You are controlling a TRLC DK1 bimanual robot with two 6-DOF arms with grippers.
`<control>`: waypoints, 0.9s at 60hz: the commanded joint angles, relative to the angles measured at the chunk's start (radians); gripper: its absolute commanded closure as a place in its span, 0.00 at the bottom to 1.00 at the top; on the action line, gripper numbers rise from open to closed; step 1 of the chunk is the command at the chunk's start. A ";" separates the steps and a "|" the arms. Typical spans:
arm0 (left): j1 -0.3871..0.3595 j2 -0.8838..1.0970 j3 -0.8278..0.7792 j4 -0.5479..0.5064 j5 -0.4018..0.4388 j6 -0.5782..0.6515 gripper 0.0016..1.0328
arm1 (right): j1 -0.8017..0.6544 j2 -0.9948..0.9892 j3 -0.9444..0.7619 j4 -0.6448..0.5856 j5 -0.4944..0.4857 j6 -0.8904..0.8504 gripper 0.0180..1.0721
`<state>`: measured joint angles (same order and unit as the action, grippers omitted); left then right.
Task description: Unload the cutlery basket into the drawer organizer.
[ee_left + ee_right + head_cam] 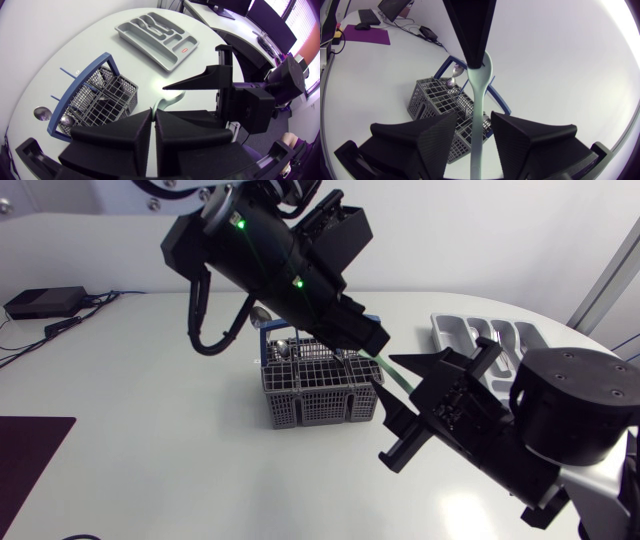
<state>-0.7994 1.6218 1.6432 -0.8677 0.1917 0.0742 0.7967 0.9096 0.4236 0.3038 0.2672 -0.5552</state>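
glossy white table (150,380) — left gripper (153,112) pinches smooth mint utensil (480,100); right gripper (475,120) spread around it.

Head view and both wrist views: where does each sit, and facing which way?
Head view: fixed above the table, looking down at cutlery basket, drawer organizer, left arm, right arm.
Left wrist view: on left arm, looking over left gripper at basket and organizer.
Right wrist view: on right arm, looking over right gripper at basket.
Shared: both wrist views show the pale green utensil.
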 commanded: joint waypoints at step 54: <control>0.066 0.026 0.096 0.041 0.006 -0.016 0.18 | -0.083 -0.092 -0.016 -0.155 -0.115 -0.052 0.92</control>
<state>-0.7650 1.6337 1.6939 -0.8452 0.1986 0.0711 0.7506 0.8539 0.4252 0.1780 0.1749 -0.5861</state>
